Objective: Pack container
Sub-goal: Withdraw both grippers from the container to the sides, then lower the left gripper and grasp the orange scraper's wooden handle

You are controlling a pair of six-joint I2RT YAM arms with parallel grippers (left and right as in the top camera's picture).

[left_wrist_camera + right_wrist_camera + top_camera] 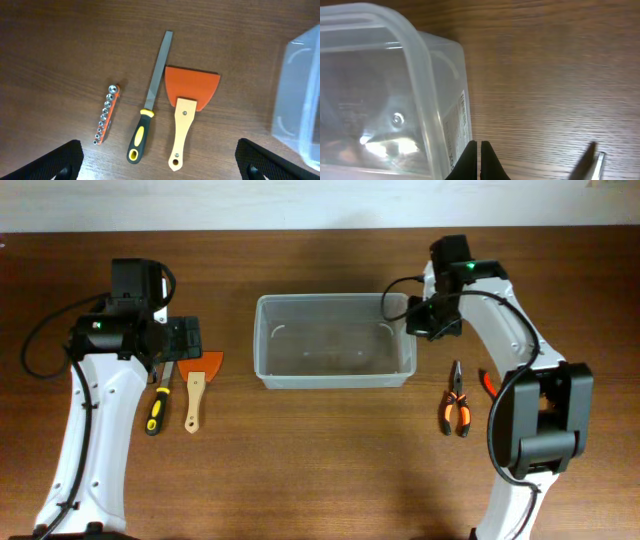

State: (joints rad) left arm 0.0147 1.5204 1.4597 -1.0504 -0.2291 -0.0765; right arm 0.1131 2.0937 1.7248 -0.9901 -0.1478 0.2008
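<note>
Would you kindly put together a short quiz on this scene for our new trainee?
1. True or false: the container already holds a tool.
2. Which tool lies on the right arm's side of the container? A) file B) scraper C) pliers
3. Fill in: the gripper with its fingers spread open is the ___ one.

Key: 1 false, it is empty. 2 C. 3 left: the left gripper is open above the tools, while the right gripper is shut beside the container's end.
</note>
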